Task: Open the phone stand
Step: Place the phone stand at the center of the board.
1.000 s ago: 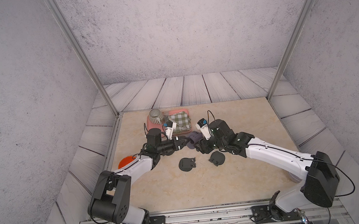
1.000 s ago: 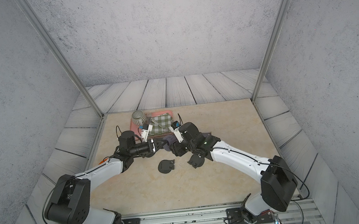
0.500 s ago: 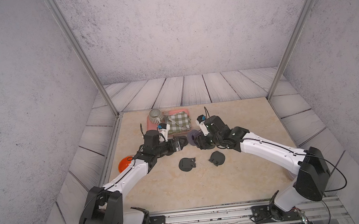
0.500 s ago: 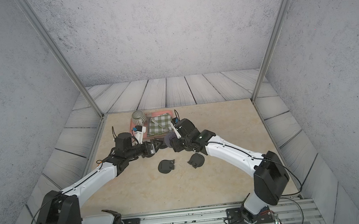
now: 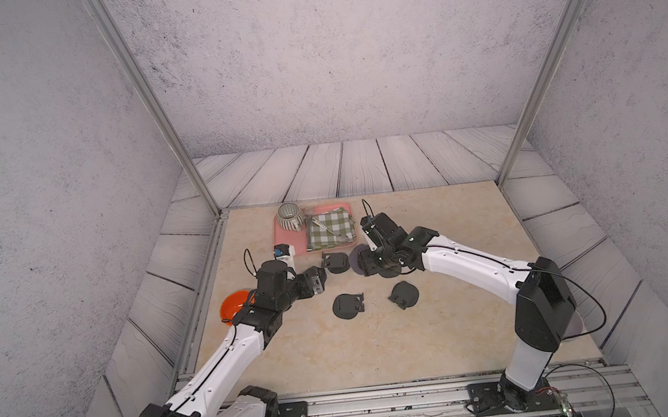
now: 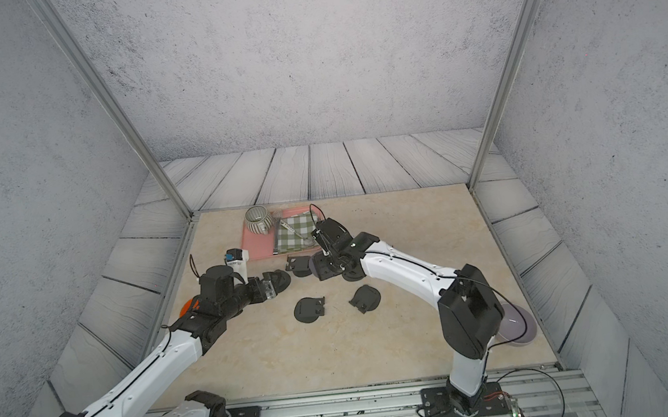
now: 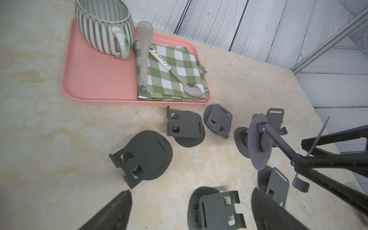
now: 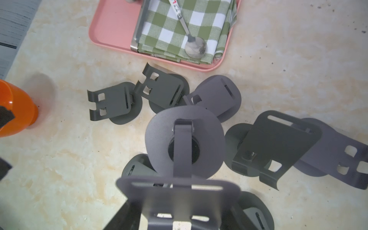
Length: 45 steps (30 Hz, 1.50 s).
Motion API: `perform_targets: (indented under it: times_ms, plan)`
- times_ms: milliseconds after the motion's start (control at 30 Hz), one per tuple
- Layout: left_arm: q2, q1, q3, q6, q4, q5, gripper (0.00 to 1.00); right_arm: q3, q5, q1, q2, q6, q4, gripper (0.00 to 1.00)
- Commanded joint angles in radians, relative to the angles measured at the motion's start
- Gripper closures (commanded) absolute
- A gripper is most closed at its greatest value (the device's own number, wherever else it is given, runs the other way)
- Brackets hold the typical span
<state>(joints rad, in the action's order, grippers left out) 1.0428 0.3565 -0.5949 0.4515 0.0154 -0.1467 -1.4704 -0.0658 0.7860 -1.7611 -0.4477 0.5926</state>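
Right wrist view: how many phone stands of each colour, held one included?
Dark grey stand: 5
Purple stand: 3
Total: 8

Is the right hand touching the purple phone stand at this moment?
Touching. The left wrist view shows the right hand clamped on the flat plate of the purple phone stand, a finger on each side edge.
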Motion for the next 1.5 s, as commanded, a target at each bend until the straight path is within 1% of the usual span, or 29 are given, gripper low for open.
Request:
perform_targets:
  times_ms: [0,900,1200,1300,1333,1400,1467]
  plan:
    - [-0.021,0.002,0.011,-0.019,0.015,0.028,0.02,-0.031,-0.033,-0.002,-0.03,-0.035,0.05,0.44]
    - [-0.029,0.002,0.044,-0.01,-0.012,-0.009,0.01,-0.057,-0.023,-0.002,-0.2,-0.059,0.047,0.44]
    - [-0.019,0.002,0.044,-0.01,-0.015,-0.014,0.01,-0.091,0.016,-0.002,-0.249,-0.061,0.062,0.41]
    - [-0.017,0.003,0.046,-0.01,-0.017,-0.015,0.01,-0.099,0.02,-0.002,-0.255,-0.061,0.069,0.37]
    - [-0.016,0.002,0.047,-0.01,-0.017,-0.015,0.01,-0.102,0.02,-0.003,-0.255,-0.061,0.07,0.35]
    - [-0.017,0.002,0.044,-0.01,-0.017,-0.016,0.01,-0.103,0.015,-0.002,-0.251,-0.062,0.072,0.24]
    - [-0.015,0.002,0.045,-0.01,-0.017,-0.017,0.01,-0.102,0.01,-0.002,-0.238,-0.062,0.072,0.17]
